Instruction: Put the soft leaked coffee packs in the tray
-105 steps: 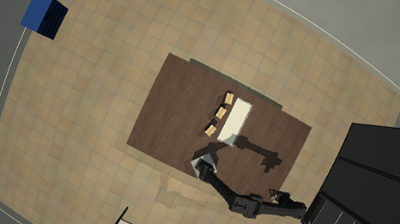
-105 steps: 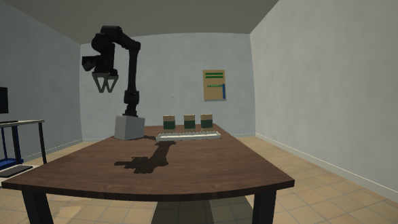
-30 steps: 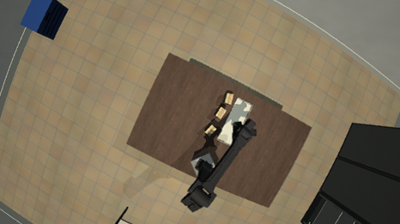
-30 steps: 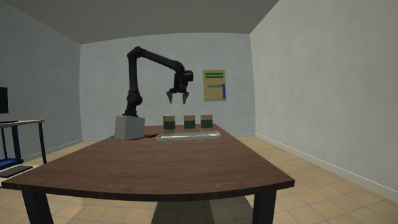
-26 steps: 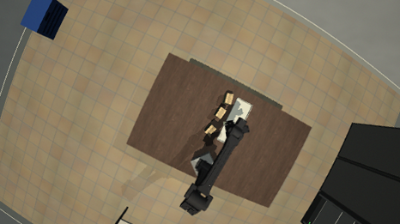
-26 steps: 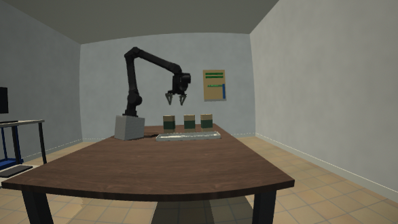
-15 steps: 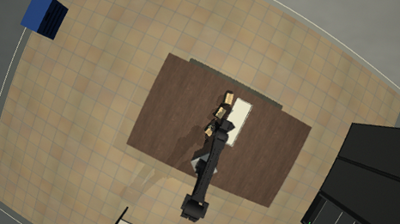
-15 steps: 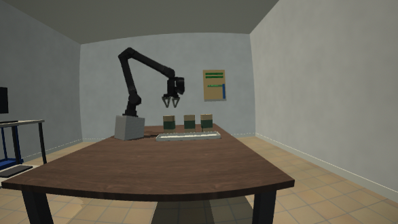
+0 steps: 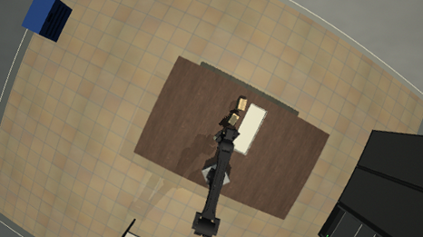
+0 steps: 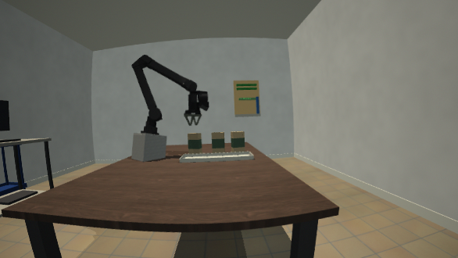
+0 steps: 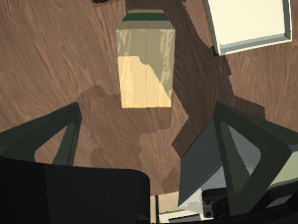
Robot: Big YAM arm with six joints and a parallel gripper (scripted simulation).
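Three coffee packs, tan with a dark green band, stand in a row on the brown table behind a flat white tray. In the exterior view they are the left pack, the middle pack and the right pack. My gripper is open and empty. It hangs a little above the left pack, pointing down. In the top view the arm hides the left pack.
The arm's grey base block stands on the table left of the packs. A poster hangs on the back wall. A side table stands off to the left and a dark cabinet beyond the table's end.
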